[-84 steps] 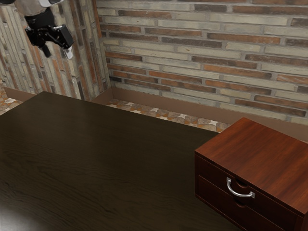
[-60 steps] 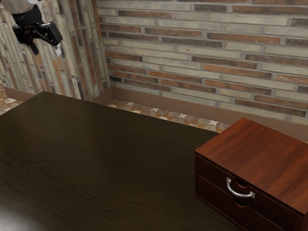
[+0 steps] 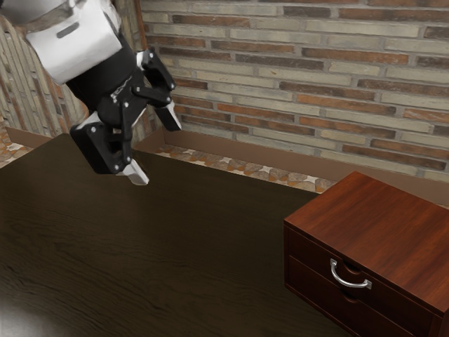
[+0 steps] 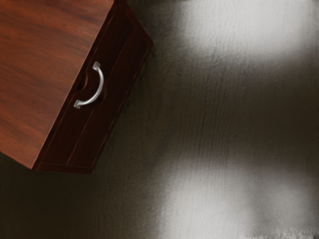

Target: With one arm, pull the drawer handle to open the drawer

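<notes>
Exterior view: spread pincer (image 3: 157, 149) hovers well apart from drawer handle (image 3: 349, 276).

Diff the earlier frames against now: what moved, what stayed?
The gripper first drifted up toward the exterior view's upper left corner, then swung down and toward the right. It now hangs open above the far part of the table, holding nothing. Nothing was grasped or released. The cabinet, its shut drawer and the handle stayed put, untouched.
</notes>
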Controlling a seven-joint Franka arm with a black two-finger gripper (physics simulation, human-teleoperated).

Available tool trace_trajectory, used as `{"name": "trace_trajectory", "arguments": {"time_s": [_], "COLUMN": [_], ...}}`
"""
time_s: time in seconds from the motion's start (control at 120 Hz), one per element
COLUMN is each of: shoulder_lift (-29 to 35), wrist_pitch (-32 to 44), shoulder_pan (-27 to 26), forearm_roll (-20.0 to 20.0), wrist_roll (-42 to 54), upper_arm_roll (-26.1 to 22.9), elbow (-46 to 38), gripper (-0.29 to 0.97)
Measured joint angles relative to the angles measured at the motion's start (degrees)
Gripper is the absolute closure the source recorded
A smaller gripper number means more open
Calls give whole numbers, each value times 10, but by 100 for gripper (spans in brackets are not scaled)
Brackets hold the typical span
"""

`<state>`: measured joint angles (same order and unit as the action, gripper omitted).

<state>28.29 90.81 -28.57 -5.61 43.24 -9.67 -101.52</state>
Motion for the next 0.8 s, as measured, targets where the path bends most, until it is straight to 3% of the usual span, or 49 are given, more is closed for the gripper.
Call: {"name": "trace_trajectory", "arguments": {"time_s": [0.1, 0.317, 0.575, 0.8], "shoulder_lift": [7, -111, -197, -260], "wrist_pitch": [60, 201, 353, 421], "shoulder_pan": [-65, -83, -99, -110], "forearm_roll": [27, 48, 26, 15], "wrist_roll": [70, 181, 255, 291], "upper_arm_roll": [7, 7, 7, -11], "elbow": [-74, -179, -185, -157], "gripper": [0, 0, 0, 6]}}
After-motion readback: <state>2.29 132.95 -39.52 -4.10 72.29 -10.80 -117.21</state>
